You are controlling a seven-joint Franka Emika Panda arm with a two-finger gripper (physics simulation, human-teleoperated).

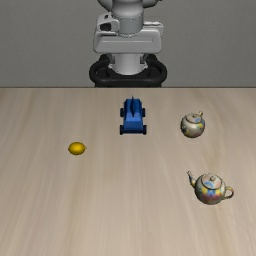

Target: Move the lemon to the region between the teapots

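The lemon (77,148) lay on the table (40,220) at the car's (132,116) 8 o'clock. At the car's 12 o'clock was the gripper (128,50), its opening impossible to tell. One teapot (193,124) stood at 3 o'clock, the other teapot (210,187) at 4, both well apart from the lemon.

- Table (40,200): pale wood grain, matt, smooth.
- Lemon (77,149): yellow skin, smooth, faint sheen.
- 2 teapots (193,124), (210,187): glossy, glazed-ceramic look, mottled.
- Toy car (133,117): blue plastic look, matt.
- Robot casing (128,40): white, glossy.
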